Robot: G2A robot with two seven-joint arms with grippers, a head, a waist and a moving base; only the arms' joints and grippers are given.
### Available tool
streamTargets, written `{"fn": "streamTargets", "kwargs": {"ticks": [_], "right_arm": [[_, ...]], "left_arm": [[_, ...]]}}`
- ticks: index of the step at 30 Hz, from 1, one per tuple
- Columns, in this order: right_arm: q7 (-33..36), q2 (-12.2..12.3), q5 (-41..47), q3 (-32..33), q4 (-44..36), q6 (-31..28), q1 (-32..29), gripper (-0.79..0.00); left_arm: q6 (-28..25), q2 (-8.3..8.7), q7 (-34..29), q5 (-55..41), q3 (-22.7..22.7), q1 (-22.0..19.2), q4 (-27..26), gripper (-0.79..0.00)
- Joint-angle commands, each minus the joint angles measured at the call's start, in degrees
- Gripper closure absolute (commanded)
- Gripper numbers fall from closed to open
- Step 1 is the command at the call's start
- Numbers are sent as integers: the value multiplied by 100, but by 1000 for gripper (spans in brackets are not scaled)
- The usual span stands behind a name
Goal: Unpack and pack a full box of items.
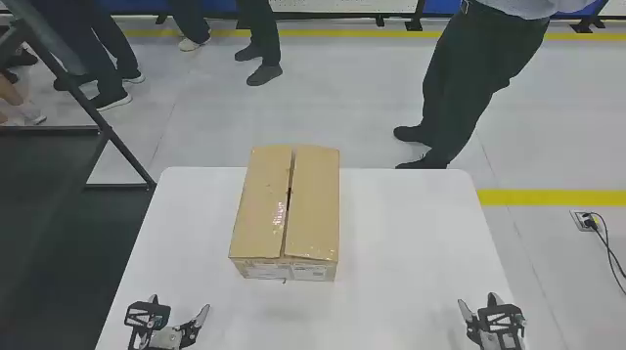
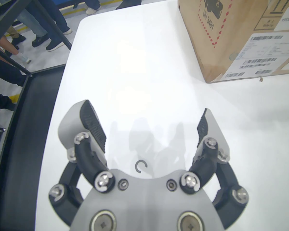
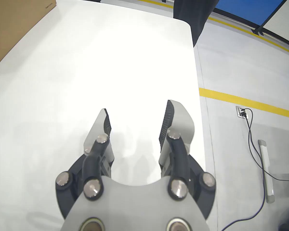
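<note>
Box (image 1: 286,213) shut, flaps closed, sitting on the surface (image 1: 411,252). It is ahead of both grippers and between them, with its long axis running away from them. Left gripper (image 2: 146,106) spread, empty, nearer the box. Right gripper (image 3: 136,105) spread, empty, farther off. Left likely starts on the flaps.

Box (image 2: 231,37): red-dashed hazard mark (image 2: 213,8), up-arrows sign (image 2: 283,1), white barcode labels (image 2: 260,56) on side faces.

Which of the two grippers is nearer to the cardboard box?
The left gripper: in the top view it sits closer to the cardboard box; the right gripper is farther out to the side.
</note>
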Motion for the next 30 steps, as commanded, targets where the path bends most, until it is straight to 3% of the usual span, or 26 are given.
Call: {"fn": "streamTargets", "kwargs": {"ticks": [1, 9, 10, 13, 24, 30], "right_arm": [[0, 0, 0, 0, 0, 0, 0, -463], [0, 0, 0, 0, 0, 0, 0, -463], [-1, -2, 15, -9, -2, -10, 0, -785], [-127, -8, 10, -82, -88, -193, 8, -785], [-314, -69, 116, -261, -756, -142, 349, -785], [175, -75, 391, -378, -820, -495, 562, -785]], "left_arm": [[0, 0, 0, 0, 0, 0, 0, -784], [0, 0, 0, 0, 0, 0, 0, -785], [-39, -1, 12, -29, 9, -6, -20, -785], [-306, 5, 177, -228, -100, -32, -72, -785], [-62, -41, 221, -914, -423, -441, -273, -785], [-41, -46, 91, -891, -412, -517, -352, -785]]}}
